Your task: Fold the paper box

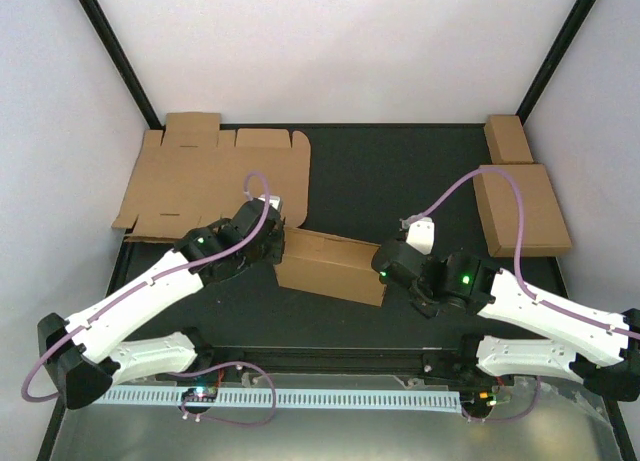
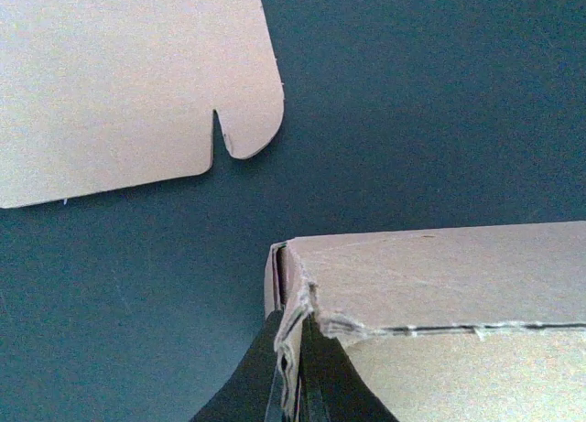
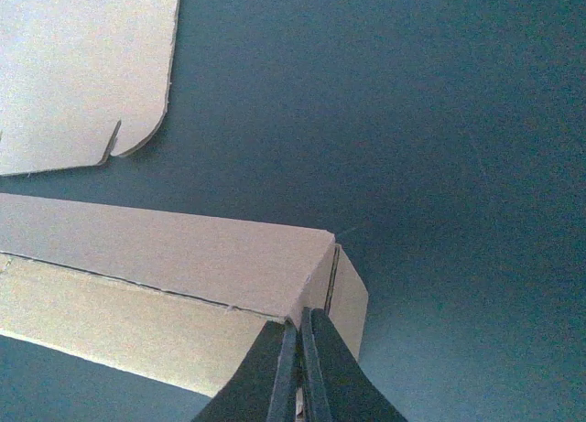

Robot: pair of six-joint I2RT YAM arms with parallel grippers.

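The paper box (image 1: 330, 264) lies in the middle of the dark table as a long, partly folded brown cardboard shape, held at both ends. My left gripper (image 1: 275, 243) is shut on the layered, frayed cardboard wall at its left end (image 2: 291, 349). My right gripper (image 1: 386, 271) is shut on the wall at its right end (image 3: 316, 298), where a side flap (image 3: 348, 303) stands just outside the corner. In both wrist views the box's top panel (image 2: 439, 275) (image 3: 165, 248) runs away from the black fingers, with a seam along its length.
A flat die-cut cardboard sheet (image 1: 215, 176) lies at the back left, its rounded tab corner (image 2: 247, 120) (image 3: 137, 134) near the box. A folded squarish box (image 1: 522, 209) and a small oblong box (image 1: 508, 138) sit at the back right. Black frame posts (image 1: 115, 51) rise at the back corners.
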